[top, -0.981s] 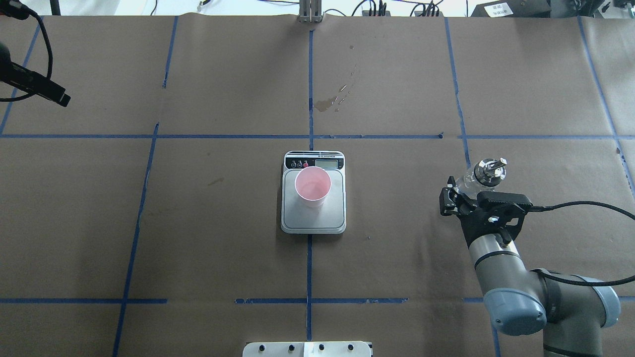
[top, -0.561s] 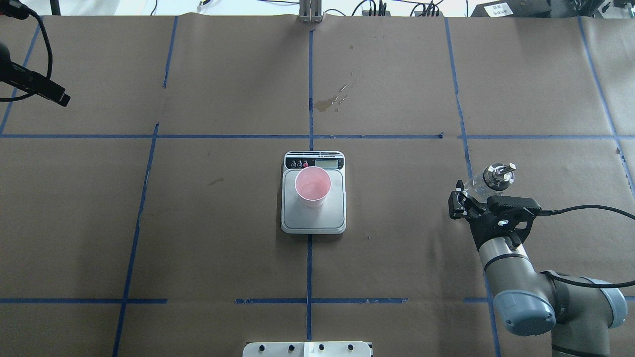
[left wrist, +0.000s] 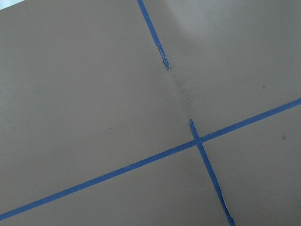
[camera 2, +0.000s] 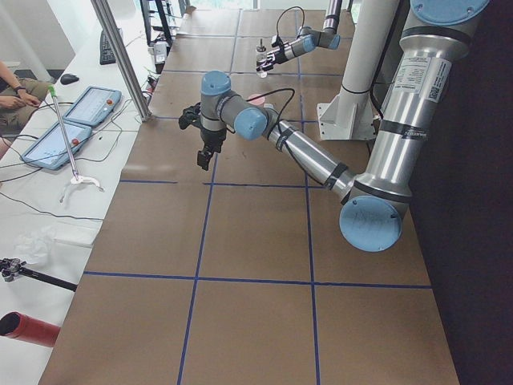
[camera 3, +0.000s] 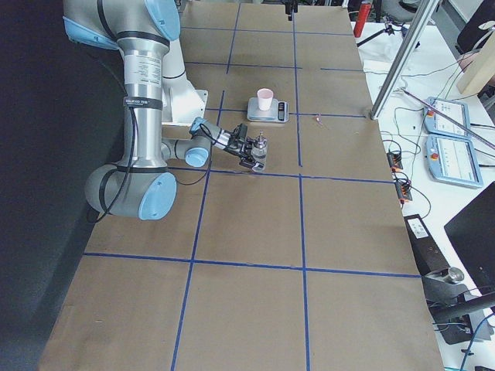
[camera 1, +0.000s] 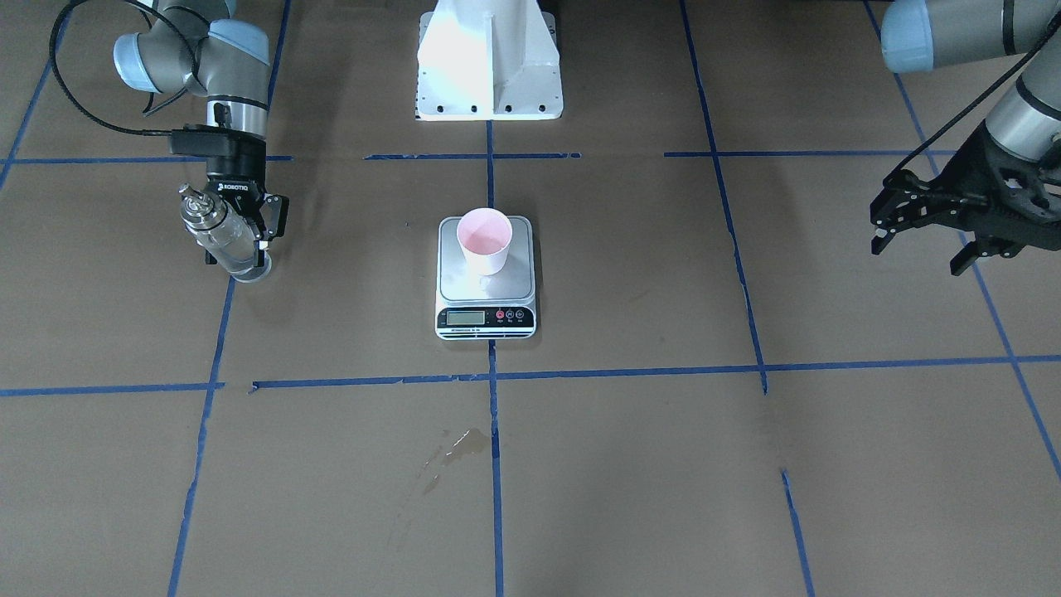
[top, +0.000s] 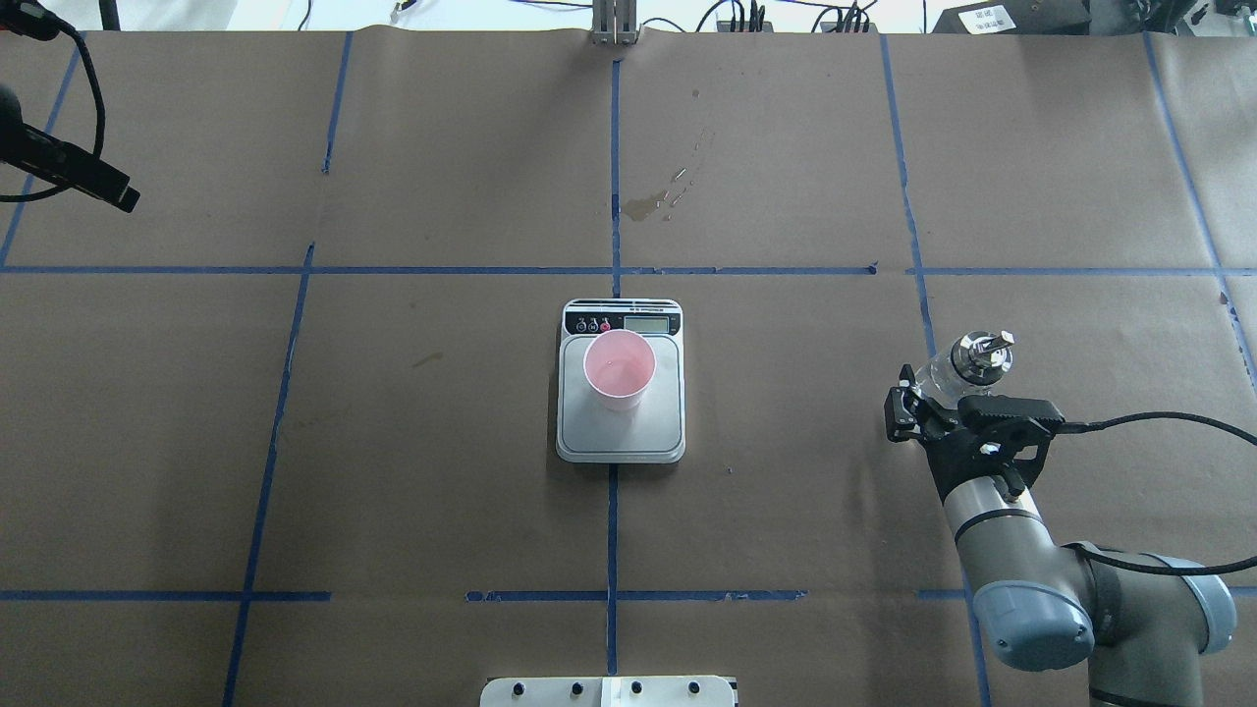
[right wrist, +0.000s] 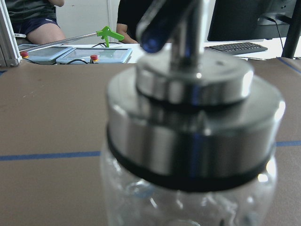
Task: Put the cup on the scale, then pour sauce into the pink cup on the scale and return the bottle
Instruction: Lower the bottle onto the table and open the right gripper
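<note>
The pink-lined cup (top: pixel 620 368) stands upright on the far half of the scale (top: pixel 621 437), at the table's middle; both also show in the front view, the cup (camera 1: pixel 484 240) on the scale (camera 1: pixel 486 292). My right gripper (camera 1: pixel 240 240) is shut on the clear glass bottle (camera 1: pixel 217 232), well to the right of the scale in the overhead view (top: pixel 957 365). The bottle leans, its base at or just above the paper. Its silver collar (right wrist: pixel 193 127) fills the right wrist view. My left gripper (camera 1: pixel 916 245) is open and empty, high at the table's left side.
A dried spill stain (top: pixel 648 204) marks the brown paper beyond the scale. Blue tape lines (top: pixel 614 177) divide the table into squares. The robot's white base (camera 1: pixel 489 66) stands at the near edge. Tablets (camera 3: pixel 452 154) lie on a side bench.
My right gripper has carried the bottle a little further right, away from the scale, and then settled. Cup, scale and left arm have not moved.
</note>
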